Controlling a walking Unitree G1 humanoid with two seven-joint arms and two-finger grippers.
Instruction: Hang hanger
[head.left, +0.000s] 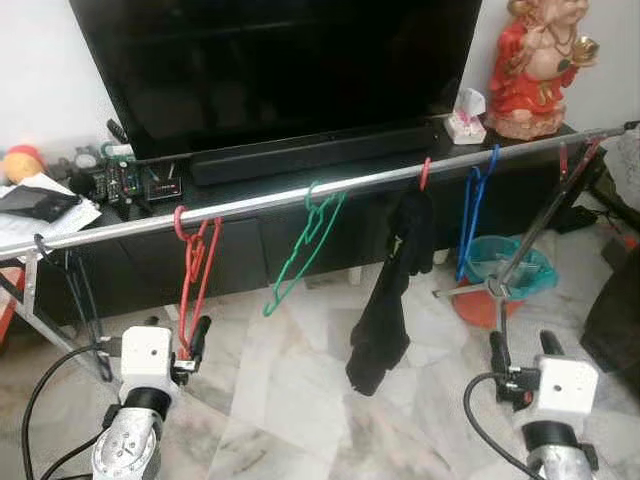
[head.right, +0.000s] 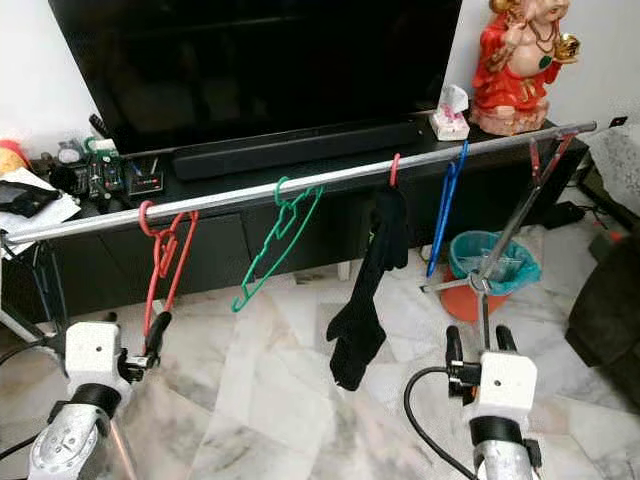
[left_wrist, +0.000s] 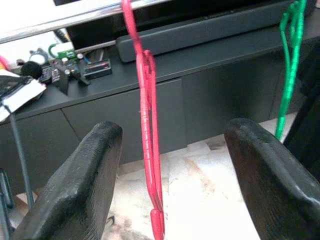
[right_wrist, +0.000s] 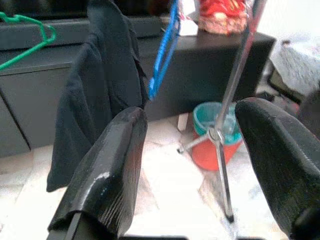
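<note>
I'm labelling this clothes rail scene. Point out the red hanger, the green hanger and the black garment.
red hanger (head.left: 195, 262), left eye view, on its long side.
green hanger (head.left: 305, 248), left eye view, on its sloping arm.
black garment (head.left: 392, 280), left eye view, on the middle of the hanging cloth.

**Obscured and cut-off items**

- Rail (head.left: 300, 197): left end runs out of the picture.
- Red hanger (head.left: 193, 270): lower end hidden behind the left gripper (head.left: 190, 345); contact there cannot be told.
- Television (head.left: 280, 60): top cropped.
- Statue (head.left: 535, 60): head cut off.
- Clutter on cabinet (head.left: 120, 175): too small to identify.
- Garment's hanger (head.left: 425, 175): only the hook visible above the black garment (head.left: 390, 280).
</note>
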